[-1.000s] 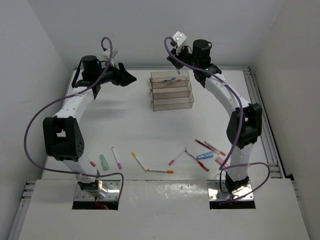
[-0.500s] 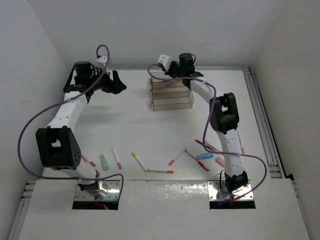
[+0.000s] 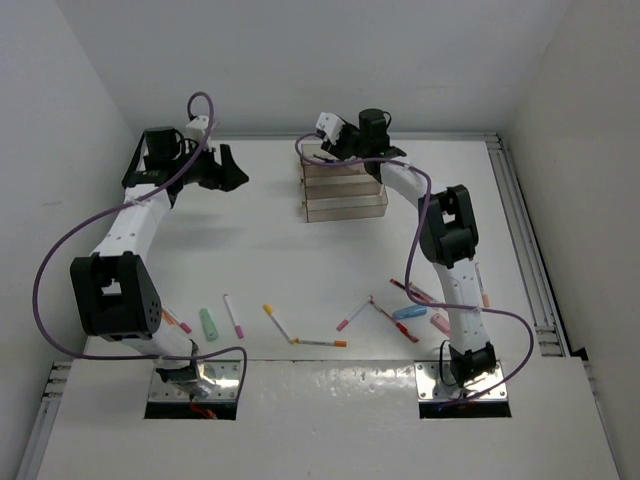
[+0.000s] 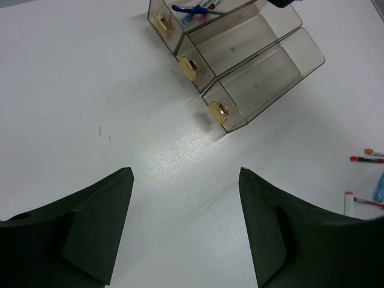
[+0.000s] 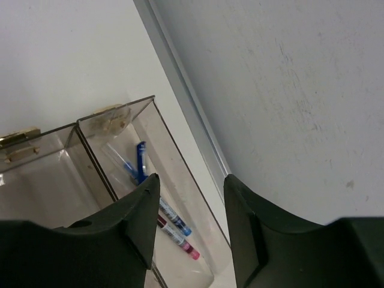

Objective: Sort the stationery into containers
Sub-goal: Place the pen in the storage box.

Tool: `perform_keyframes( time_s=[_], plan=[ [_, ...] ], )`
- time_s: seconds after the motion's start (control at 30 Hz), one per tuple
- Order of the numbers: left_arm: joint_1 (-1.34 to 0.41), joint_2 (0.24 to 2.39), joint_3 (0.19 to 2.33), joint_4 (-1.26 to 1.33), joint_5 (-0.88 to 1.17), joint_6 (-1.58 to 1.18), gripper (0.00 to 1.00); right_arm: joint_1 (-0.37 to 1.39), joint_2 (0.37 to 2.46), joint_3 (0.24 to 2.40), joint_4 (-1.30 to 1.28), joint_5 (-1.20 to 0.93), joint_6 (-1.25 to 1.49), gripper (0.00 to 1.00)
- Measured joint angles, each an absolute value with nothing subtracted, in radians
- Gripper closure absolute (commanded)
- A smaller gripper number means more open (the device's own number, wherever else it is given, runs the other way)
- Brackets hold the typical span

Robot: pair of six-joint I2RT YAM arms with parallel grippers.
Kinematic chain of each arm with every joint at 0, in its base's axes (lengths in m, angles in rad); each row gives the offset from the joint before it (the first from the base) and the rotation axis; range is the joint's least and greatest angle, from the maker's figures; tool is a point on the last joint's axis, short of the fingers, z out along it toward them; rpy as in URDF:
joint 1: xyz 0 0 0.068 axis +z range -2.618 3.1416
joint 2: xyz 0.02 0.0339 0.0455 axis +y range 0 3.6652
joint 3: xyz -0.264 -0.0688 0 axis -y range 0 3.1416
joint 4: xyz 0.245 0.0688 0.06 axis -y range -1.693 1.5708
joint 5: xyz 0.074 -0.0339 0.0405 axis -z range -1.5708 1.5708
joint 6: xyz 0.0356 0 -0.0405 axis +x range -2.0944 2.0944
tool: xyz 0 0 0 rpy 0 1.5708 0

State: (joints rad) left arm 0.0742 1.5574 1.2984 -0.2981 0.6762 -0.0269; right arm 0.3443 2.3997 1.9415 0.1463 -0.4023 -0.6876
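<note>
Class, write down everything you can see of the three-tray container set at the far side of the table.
The containers are three long, narrow, shallow trays of clear, slightly smoky plastic, joined side by side as a stepped row, each with a gold knob on one end. They rest on the white table near its far edge. The farthest tray holds a few pens, blue among them; the other two look empty. The right gripper hangs open just above the farthest tray.

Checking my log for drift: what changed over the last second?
The right pincer came down over the far tray; the left pincer drew slightly left. Both are open and empty. The trays and loose pens stayed put.
</note>
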Motion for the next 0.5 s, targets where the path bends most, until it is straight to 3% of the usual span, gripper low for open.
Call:
perform_keyframes(
  time_s=[0.23, 0.4, 0.5],
  plan=[
    [0.098, 1.557, 1.298, -0.288, 0.742, -0.017, 0.26, 0.337, 2.255, 1.850, 0.029, -0.406, -0.437, 0.61],
    [0.090, 1.557, 1.297, -0.316, 0.778, 0.088, 0.26, 0.308, 1.900, 1.657, -0.213, -0.479, -0.259, 0.63],
    [0.083, 1.538, 1.270, -0.326, 0.775, 0.163, 0.26, 0.282, 1.654, 1.501, -0.348, -0.517, -0.226, 0.71]
  ],
)
